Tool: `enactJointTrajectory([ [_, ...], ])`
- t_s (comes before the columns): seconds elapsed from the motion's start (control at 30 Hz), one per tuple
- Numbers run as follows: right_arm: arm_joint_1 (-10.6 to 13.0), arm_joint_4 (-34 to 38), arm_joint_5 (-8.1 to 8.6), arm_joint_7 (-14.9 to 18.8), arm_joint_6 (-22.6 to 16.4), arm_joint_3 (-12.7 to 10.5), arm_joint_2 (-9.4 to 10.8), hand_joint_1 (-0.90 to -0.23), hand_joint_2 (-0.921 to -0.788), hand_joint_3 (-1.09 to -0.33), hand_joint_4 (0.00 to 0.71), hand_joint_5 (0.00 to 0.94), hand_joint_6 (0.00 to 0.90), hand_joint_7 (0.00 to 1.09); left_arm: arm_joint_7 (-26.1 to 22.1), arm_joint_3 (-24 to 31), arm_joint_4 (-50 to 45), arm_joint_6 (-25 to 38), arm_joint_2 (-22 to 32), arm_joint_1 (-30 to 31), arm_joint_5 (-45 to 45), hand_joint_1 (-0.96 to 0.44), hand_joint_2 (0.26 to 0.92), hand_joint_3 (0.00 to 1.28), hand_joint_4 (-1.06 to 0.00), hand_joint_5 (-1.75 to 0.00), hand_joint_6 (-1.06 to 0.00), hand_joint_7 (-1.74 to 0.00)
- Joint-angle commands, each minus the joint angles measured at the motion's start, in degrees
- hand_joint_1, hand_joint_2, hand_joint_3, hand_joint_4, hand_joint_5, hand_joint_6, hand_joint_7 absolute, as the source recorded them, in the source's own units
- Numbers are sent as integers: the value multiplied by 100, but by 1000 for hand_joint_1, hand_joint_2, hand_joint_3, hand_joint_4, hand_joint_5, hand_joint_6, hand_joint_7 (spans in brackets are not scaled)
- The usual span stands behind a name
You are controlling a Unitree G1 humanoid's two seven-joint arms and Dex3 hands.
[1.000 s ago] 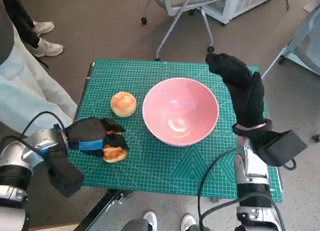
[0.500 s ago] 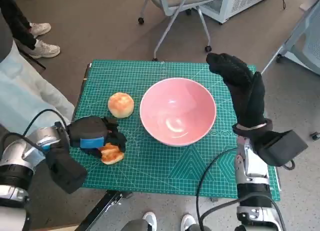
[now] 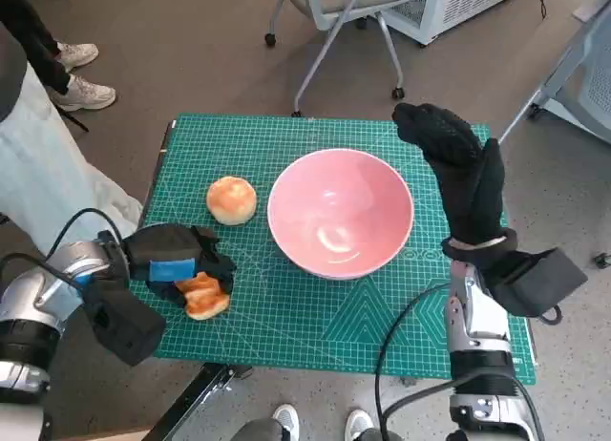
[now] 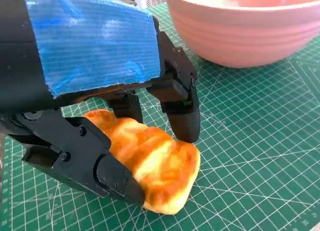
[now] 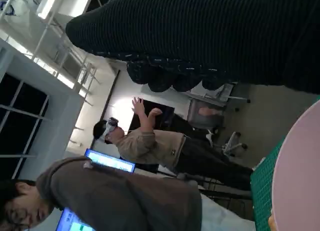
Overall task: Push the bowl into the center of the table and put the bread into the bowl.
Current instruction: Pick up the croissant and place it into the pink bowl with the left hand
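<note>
Two pieces of bread and one bowl lie on the green mat of the bench (image 3: pixel 315 312). The left hand (image 3: pixel 177 260) has its fingers (image 4: pixel 180 118) closed around one golden piece of bread (image 3: pixel 204 296), which pokes out below them, near the bench's front edge. The round bread roll (image 3: pixel 232 199) sits just beyond those fingers, untouched. The pink bowl (image 3: pixel 341 212) stands mid-bench, beside the roll. The right hand (image 3: pixel 458 174) is raised beside the bowl's far side, fingers together and holding nothing. An office chair (image 3: pixel 353 11) stands behind the bench, and a person's shoes (image 3: pixel 81 73) show on the floor.
</note>
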Motion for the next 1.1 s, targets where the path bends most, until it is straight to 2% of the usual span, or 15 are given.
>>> enactJointTrajectory([
  [0.03, 58, 141, 43, 85, 6, -24, 20, -690, -921, -736, 209, 0, 85, 547, -197, 233, -313, 49, 154, 45, -391, 2, 921, 67, -616, -1218, -702, -1111],
  [0.3, 60, 137, 73, 114, 1, -43, 7, -688, -921, -736, 209, 0, 87, 544, -544, 668, -834, 123, 270, -51, -1213, 2, 919, 37, -671, -1157, -721, -1094],
  [0.67, 20, 176, 98, 142, -2, -93, -22, -669, -921, -737, 209, 0, 90, 540, -416, 1272, -1591, 412, -32, -413, -1818, 3, 884, 1, -802, -962, -825, -1030],
  [0.9, -38, 247, 118, 163, -7, -124, -17, -662, -921, -741, 207, 0, 88, 538, -374, 1349, -1775, 701, -462, -839, -1882, 4, 881, 1, -814, -946, -828, -1029],
  [1.1, -42, 258, 112, 169, -32, -126, 13, -663, -921, -741, 208, 1, 87, 538, -201, 1259, -1668, 798, -931, -1244, -1653, 3, 903, 7, -754, -1019, -771, -1086],
])
